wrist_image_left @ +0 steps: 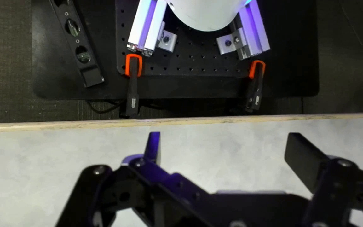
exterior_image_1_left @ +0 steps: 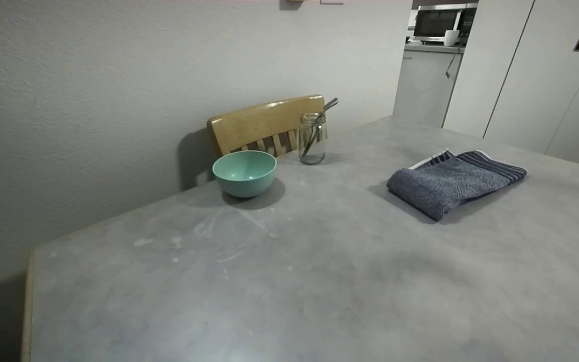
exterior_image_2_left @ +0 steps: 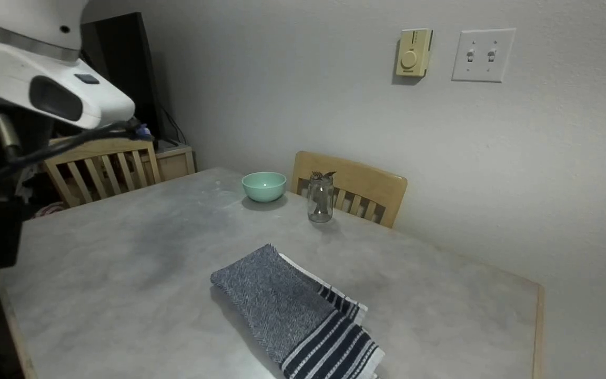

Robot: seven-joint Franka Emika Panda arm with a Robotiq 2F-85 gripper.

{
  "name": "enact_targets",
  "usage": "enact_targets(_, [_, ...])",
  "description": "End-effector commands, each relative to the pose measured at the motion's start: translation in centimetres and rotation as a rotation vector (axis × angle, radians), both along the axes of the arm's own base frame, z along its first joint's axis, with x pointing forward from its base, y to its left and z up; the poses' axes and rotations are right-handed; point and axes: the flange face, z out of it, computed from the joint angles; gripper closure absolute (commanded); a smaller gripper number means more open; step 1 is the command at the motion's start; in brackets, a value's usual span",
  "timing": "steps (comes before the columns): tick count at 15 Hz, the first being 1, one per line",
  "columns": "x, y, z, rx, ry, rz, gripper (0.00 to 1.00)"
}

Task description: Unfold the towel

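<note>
The towel (exterior_image_1_left: 453, 185) is slate blue-grey and lies folded over on the grey table. In an exterior view it also shows (exterior_image_2_left: 282, 302) near the front, with dark and pale stripes at its nearer end. A second striped corner with a white edge shows from under the top layer. The towel is out of the wrist view. My gripper (wrist_image_left: 224, 143) is open and empty, with its fingers wide apart above the table by its wooden edge. It is away from the towel. The fingers do not show clearly in the exterior views.
A teal bowl (exterior_image_1_left: 245, 173) and a glass jar (exterior_image_1_left: 312, 140) with cutlery stand near the wall side. A wooden chair (exterior_image_2_left: 353, 176) is behind them. The robot arm (exterior_image_2_left: 45, 79) hangs at the upper left. The wooden table edge (wrist_image_left: 181, 121) and the base clamps (wrist_image_left: 133, 85) show in the wrist view.
</note>
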Motion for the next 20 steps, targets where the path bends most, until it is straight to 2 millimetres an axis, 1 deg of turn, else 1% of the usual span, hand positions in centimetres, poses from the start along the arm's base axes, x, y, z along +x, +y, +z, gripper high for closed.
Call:
enact_targets(1, [0.9,-1.1,0.1,0.068,0.027,-0.032,0.00])
enact_targets(2, [0.5,-0.4,-0.1,0.024,0.007,-0.027,0.00])
enact_targets(5, [0.7,-0.5,0.1,0.037,0.011,-0.033,0.00])
enact_targets(6, [0.7,-0.2,-0.1,0.018,0.019,0.013,0.00])
enact_targets(8, [0.9,-0.8,-0.6,-0.014,0.024,0.058,0.00])
enact_targets(11, [0.6,-3.2,-1.0,-0.091,-0.015,0.089,0.00])
enact_targets(13, [0.3,-5.2,-0.8,-0.135,-0.061,0.104,0.00])
enact_targets(14, [0.2,-6.4,-0.9,-0.154,-0.092,0.108,0.00])
enact_targets(16, [0.4,-9.1,-1.2,-0.166,-0.155,0.062,0.00])
enact_targets(18, [0.7,-11.8,-2.2,-0.158,-0.189,0.054,0.00])
enact_targets(19, [0.7,-12.7,-2.7,-0.138,-0.197,0.066,0.00])
enact_targets(20, [0.0,-10.5,-1.3,-0.151,-0.201,0.048,0.00])
